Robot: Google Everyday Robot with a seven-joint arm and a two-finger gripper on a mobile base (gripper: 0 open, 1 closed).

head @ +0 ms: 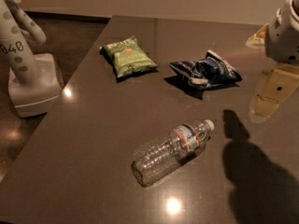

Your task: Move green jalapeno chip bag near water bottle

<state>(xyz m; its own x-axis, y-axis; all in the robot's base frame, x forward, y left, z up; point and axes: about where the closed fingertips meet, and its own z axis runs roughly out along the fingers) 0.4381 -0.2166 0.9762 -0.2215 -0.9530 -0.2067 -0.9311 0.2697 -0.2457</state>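
Green and puffy, the chip bag (128, 56) lies apart from the water bottle (173, 150); the tool (273, 94), at right, wide open, should pinch its middle lightly.

Gripper (267, 101) right edge; water bottle (170, 150) lying centre.

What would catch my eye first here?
A clear water bottle lies on its side in the middle of the dark table. Behind it sit a green jalapeno chip bag, left, and a crumpled blue bag, right. The robot's gripper hangs at the right edge.
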